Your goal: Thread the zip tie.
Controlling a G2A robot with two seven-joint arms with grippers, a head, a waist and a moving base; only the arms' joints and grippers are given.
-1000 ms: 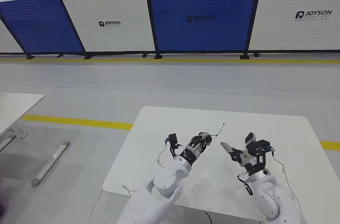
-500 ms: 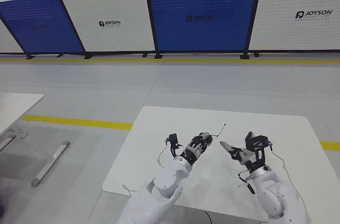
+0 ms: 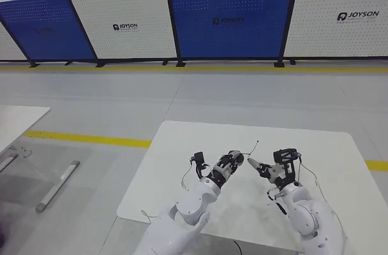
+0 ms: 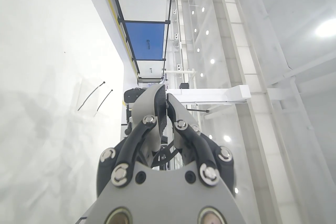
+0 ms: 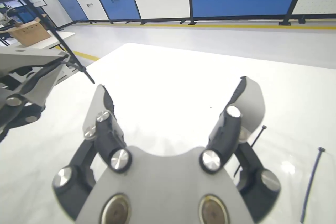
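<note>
L gripper (image 3: 234,155) has its jaws pinched right together on the zip tie (image 3: 250,148). In its own wrist view the two pads meet w/ no gap. The tie sticks out past the fingertips, up off the table (image 3: 321,153) and slanting away, so one end hangs free in the air. I'd say that's deliberate: hold it near one end and offer the rest up for the other arm to work on.

R gripper (image 5: 173,84) is wide open w/ nothing btwn its jaws. It sits just beside the L gripper's tips, pointing at them. From its wrist view the tie's dark end (image 5: 88,75) is just outside one of its fingers, close but not yet btwn the jaws. Looks like it's set open like that to take the free end. Can't tell from here which end is the head and which the tail.

Two other ties lie flat on the table beyond the R jaws' far side: a spare black tie (image 5: 258,135), partly behind one finger, and a bluish spare tie (image 5: 312,177) farther out. Prob. stock for later goes, neither one touched.

Threading not begun, I'd judge: no loop visible.
</note>
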